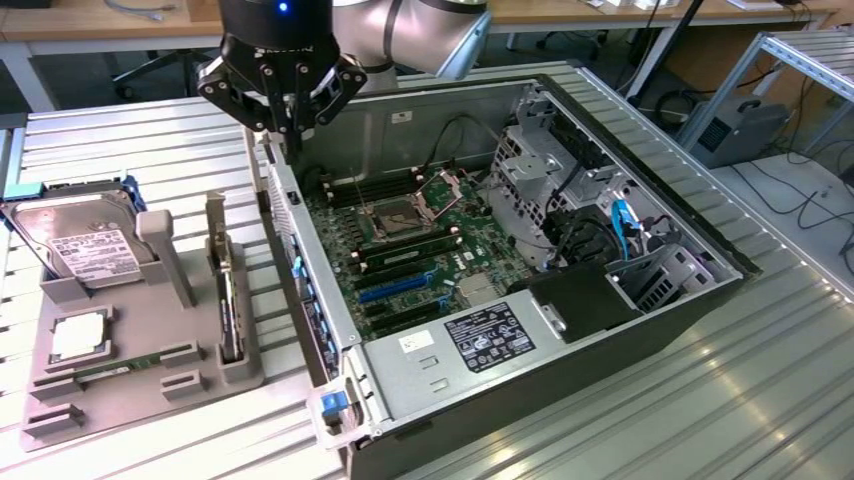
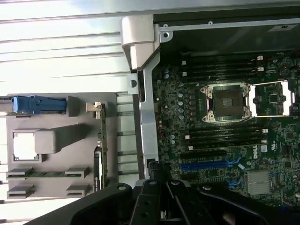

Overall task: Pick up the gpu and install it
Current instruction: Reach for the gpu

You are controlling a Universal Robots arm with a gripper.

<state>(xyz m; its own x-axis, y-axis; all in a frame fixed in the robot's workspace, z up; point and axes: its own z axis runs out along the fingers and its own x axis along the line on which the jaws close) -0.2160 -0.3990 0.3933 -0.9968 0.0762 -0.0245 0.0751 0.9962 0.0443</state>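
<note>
Lab: robot arm (image 1: pixel 416 28), desks (image 1: pixel 94 22)

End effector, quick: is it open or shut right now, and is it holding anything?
End effector: shut, holding nothing. The gpu stands in the grey stand.

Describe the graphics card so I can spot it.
Beside the computer case, on the exterior view's left, lies a grey tray. The gpu stands on edge in the slot nearest the case. Unlike the silver hard drive and the green memory stick, it is a thin dark upright card.
</note>
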